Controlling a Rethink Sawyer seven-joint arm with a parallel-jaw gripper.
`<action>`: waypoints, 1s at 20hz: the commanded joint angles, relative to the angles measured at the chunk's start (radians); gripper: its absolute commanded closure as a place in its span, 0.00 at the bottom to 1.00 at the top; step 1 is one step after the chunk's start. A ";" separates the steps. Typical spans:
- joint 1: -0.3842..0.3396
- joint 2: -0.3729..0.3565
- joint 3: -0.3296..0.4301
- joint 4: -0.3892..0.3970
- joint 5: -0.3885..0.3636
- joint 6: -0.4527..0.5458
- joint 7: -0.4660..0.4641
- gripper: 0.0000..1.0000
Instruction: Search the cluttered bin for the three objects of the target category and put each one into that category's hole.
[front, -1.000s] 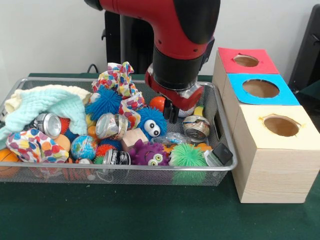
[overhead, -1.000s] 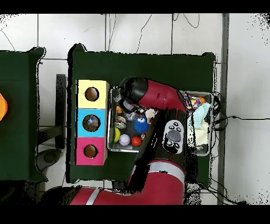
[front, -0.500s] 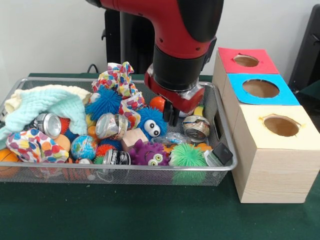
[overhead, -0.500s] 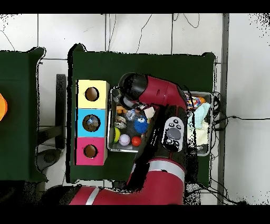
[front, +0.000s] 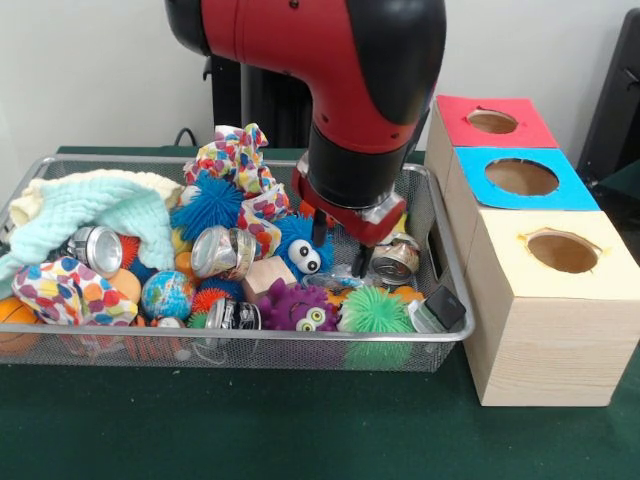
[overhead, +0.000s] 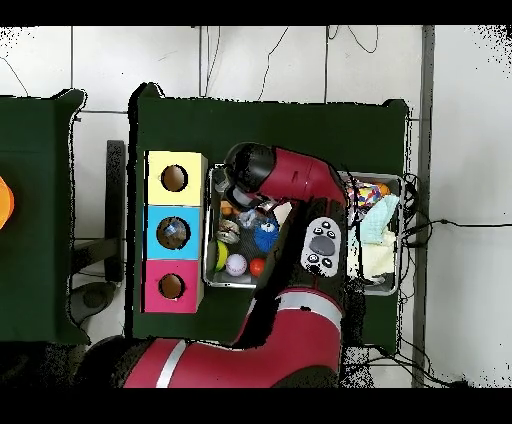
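Black gripper (front: 360, 262) is hanging just beside a crushed can (front: 394, 262) in the mesh bin (front: 300, 350) (fingers spread open).

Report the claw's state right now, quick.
Claw: down in the wire basket beside a metal can; it is open and holding nothing.
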 joint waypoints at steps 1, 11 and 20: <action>0.043 0.073 -0.006 -0.011 0.050 -0.007 0.334 0.00; 0.083 0.088 -0.058 -0.028 0.153 0.087 0.476 0.00; 0.099 0.133 -0.091 -0.096 0.162 0.094 0.531 0.00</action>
